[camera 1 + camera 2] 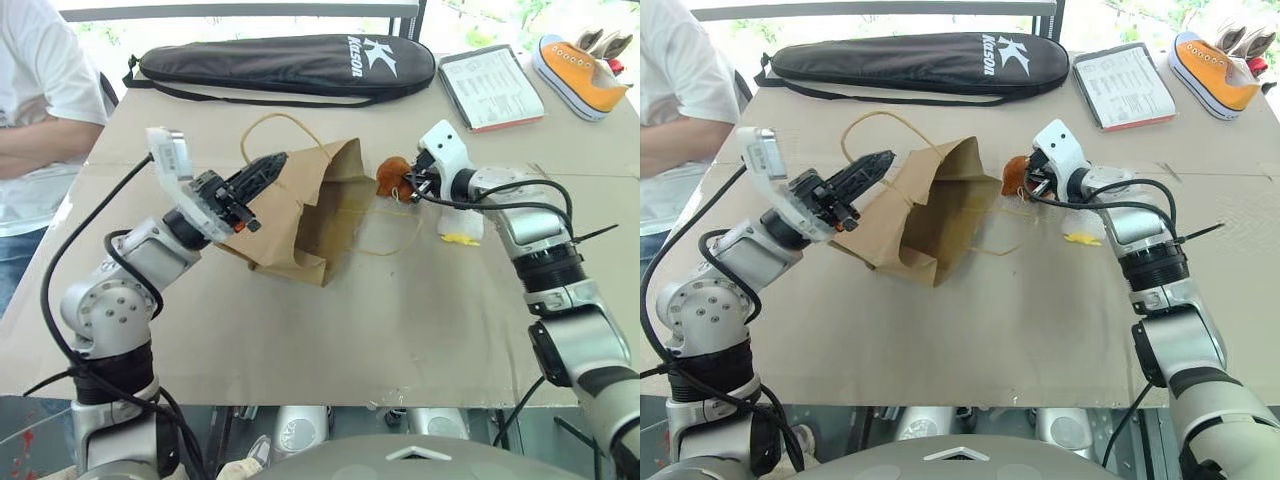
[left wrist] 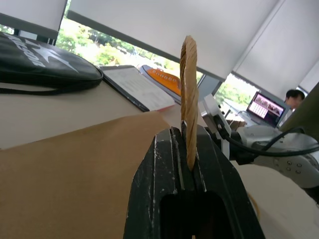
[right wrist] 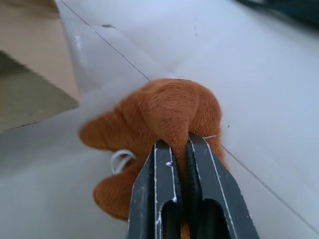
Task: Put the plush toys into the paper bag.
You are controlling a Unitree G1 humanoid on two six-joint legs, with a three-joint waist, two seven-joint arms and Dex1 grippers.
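The paper bag is propped open by the left pincer, clamped on its cord handle. Just beside its mouth, the orange-brown plush toy is pinched by the right pincer, seemingly for dropping in.

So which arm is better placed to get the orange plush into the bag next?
The right. Its pincer is shut on the orange plush toy, just beside the paper bag's open mouth. The left pincer is busy, clamped on the bag's cord handle.

Tan table, bright windows, possibly blinds
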